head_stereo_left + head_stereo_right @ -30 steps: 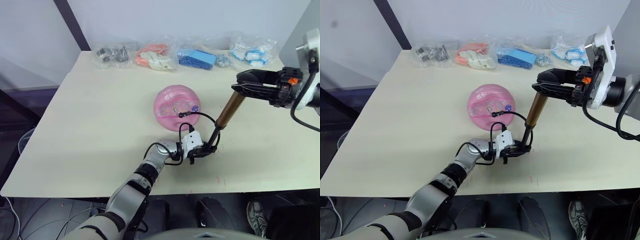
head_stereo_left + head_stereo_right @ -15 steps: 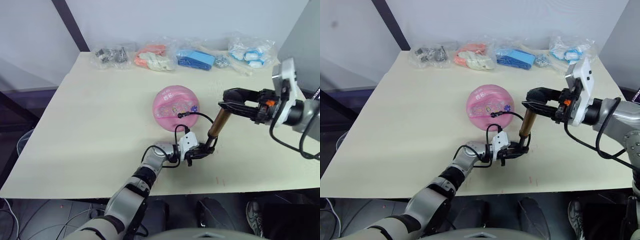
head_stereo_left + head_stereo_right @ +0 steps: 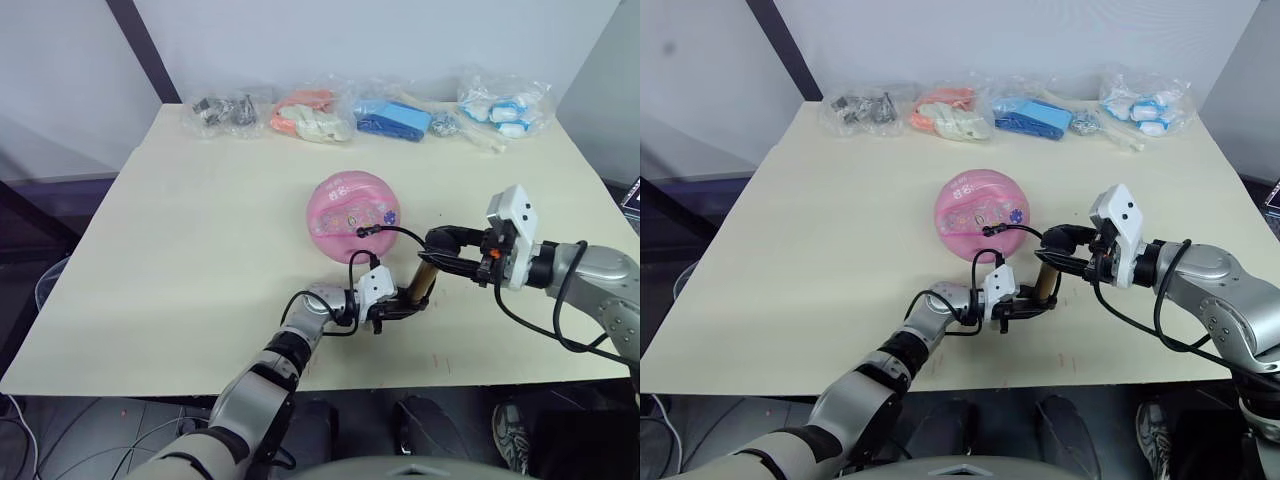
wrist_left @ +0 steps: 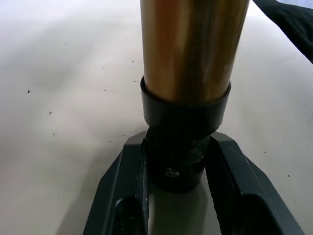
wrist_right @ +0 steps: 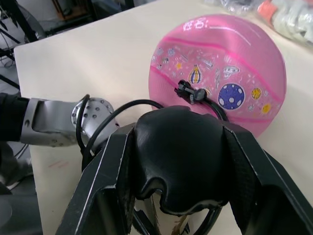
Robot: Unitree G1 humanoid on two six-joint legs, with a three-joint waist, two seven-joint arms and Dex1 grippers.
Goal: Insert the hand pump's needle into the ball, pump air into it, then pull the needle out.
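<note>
Pink ball (image 3: 352, 215) sits mid-table (image 3: 180, 260) with the needle (image 5: 191, 93) in its valve. Your left gripper (image 4: 176, 171) clamps the pump (image 3: 422, 281) by its black bottom cap, upright near the ball; your right gripper (image 5: 178, 161) is clenched around the pump's handle (image 5: 178, 147).

Head stereo looks down over table (image 3: 200, 220); wrist views sit close, sharing hand pump (image 4: 193, 54)
</note>
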